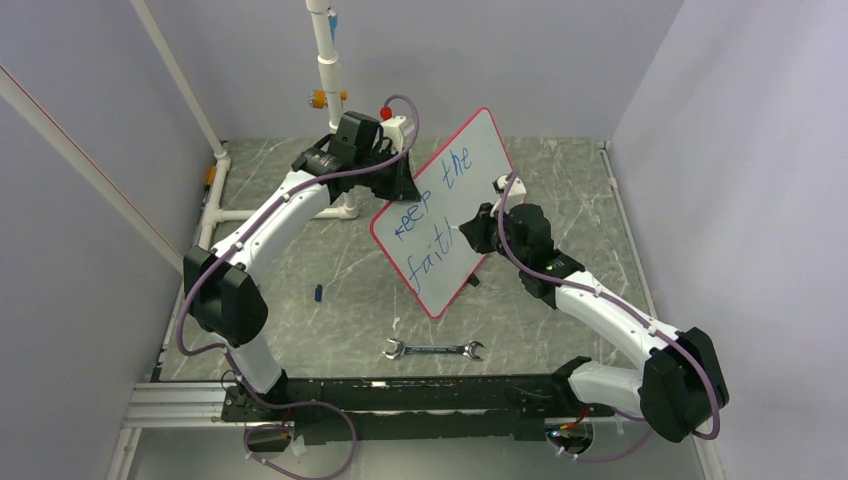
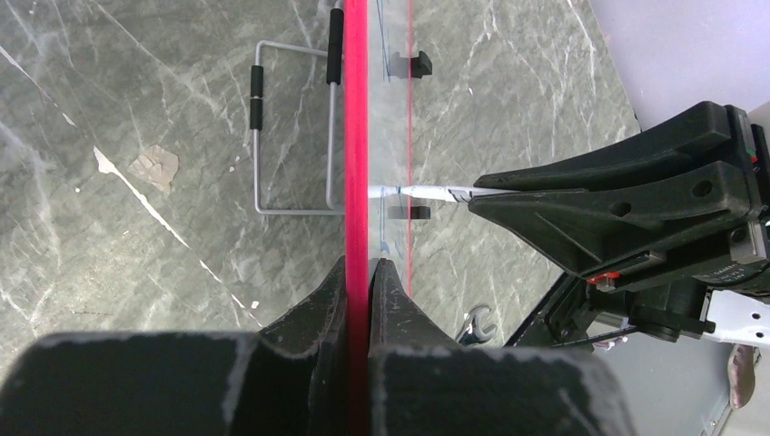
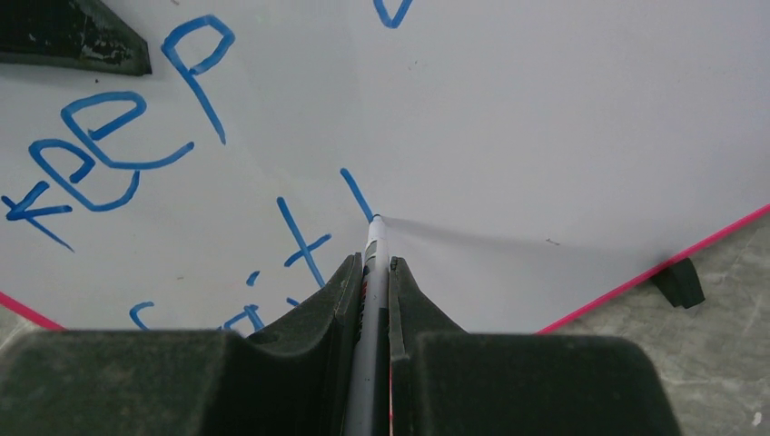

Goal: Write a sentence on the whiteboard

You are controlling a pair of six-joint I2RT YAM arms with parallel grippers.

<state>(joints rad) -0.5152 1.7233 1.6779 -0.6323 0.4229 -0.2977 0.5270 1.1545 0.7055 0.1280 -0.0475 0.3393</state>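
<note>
Top external view, starting at the near edge: both arms rise from a black rail (image 1: 400,395), and just beyond it a silver open-ended wrench (image 1: 433,350) lies flat on the grey marbled table (image 1: 340,270). A little further out, to the left, sits a small blue cap (image 1: 318,293), well apart from everything. Mid-table stands the whiteboard (image 1: 475,165), tipped on a corner like a diamond, its pink-red rim all round, with the low corner pointing towards the wrench; I cannot tell if that corner rests on the table. On to the right wrist camera: the right gripper (image 3: 370,265) has its jaws closed on a white marker (image 3: 373,238), barrel pinched between the two black fingers. The tip is touching the white face at the lower end of a slanted blue stroke. The sentence (image 3: 91,154) so far reads "keep the" on the upper line and "fait" below, with that single stroke right after the "t". Left wrist camera now: the left gripper (image 2: 368,268) is clamped on the board's rim, seen edge-on between its fingers. Past the rim, a grey wire stand (image 2: 257,136) with black sleeves sits on the table behind the board. Furthest back, a white pipe post (image 1: 325,60) rises near the rear wall.
</note>
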